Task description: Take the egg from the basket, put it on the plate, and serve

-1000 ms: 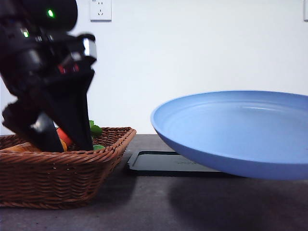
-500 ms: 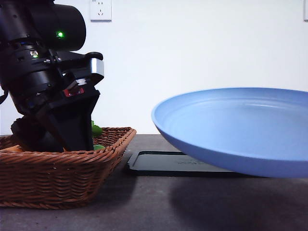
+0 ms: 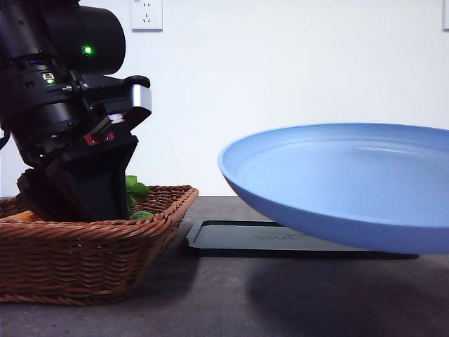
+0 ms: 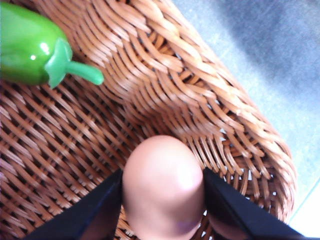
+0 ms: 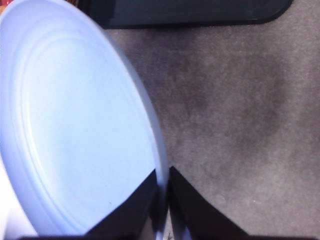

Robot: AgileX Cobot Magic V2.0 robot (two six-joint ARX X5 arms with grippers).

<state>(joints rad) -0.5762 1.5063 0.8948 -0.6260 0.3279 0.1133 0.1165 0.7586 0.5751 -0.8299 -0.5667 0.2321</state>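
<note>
This looks like a robot test bench in a plain room, not a kitchen. A bare white wall (image 3: 302, 77) with a power socket (image 3: 146, 14) at 11 o'clock backs a dark grey tabletop (image 3: 210, 302), holding toy food.

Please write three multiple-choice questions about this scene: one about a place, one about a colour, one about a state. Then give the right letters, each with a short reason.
1. Where is the egg?
A. in the basket
B. on the plate
C. on the black tray

2. What colour is the plate?
A. white
B. light blue
C. red

3. What is the right gripper doing?
A. hanging open
B. clamping the plate's rim
C. holding the egg

Answers:
1. A: wicker lies all around it, the left gripper closed on it.
2. B: the front view shows it.
3. B: its fingers pinch the rim, plate raised off the table.
</note>
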